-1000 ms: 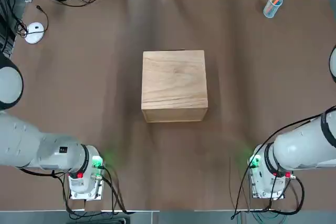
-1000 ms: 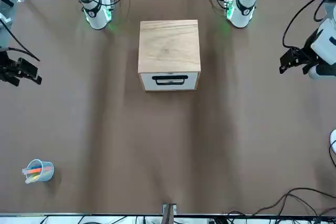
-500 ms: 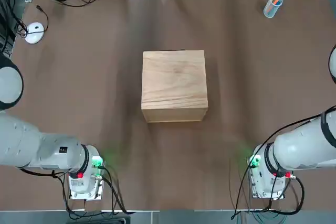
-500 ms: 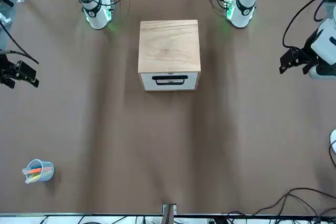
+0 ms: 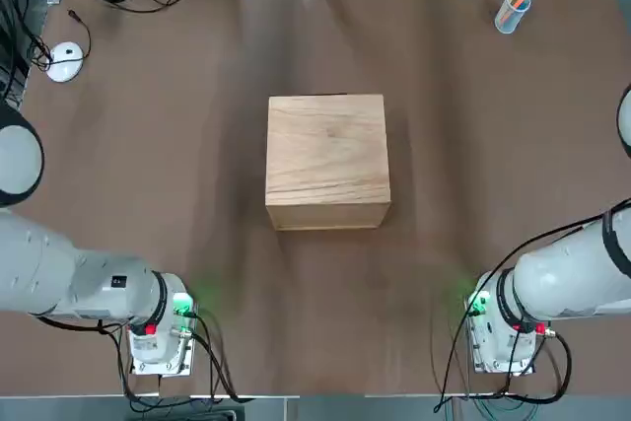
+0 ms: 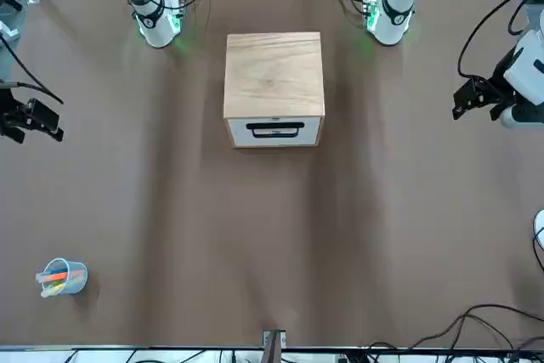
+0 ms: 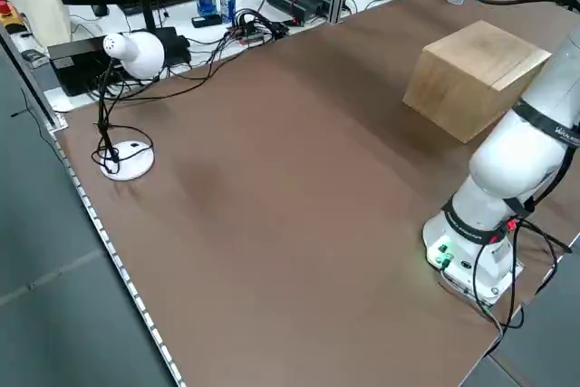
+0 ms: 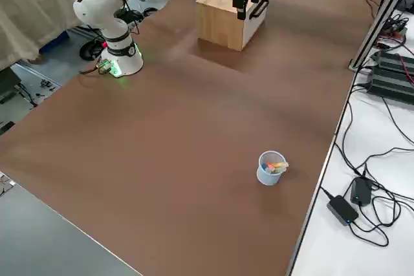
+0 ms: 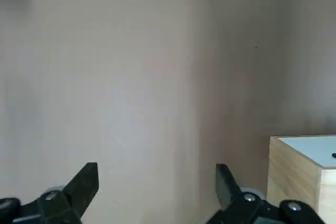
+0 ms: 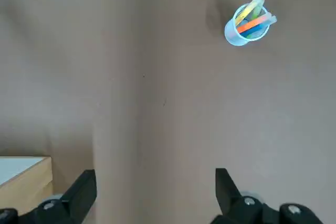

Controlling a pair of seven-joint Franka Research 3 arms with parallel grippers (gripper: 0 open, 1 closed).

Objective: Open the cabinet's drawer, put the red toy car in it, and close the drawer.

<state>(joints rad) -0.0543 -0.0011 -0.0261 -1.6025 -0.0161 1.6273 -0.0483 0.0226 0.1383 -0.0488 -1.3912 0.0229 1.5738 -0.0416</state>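
Observation:
The cabinet is a light wooden box in the middle of the table. Its drawer is shut, and the dark handle faces away from the arms' bases. No red toy car shows in any view. My left gripper hangs open near the table's left edge, level with the cabinet. Nothing is between its fingertips, and a corner of the cabinet shows beside them. My right gripper hangs open near the right edge. The gap at its fingertips is also bare.
A blue cup of coloured pens stands at the far right corner. A white desk lamp stands at the far left. Cables and gear line the bench beyond the far edge.
The right gripper has drifted a little farther toward its own edge of the table. The cabinet and the left gripper have not moved.

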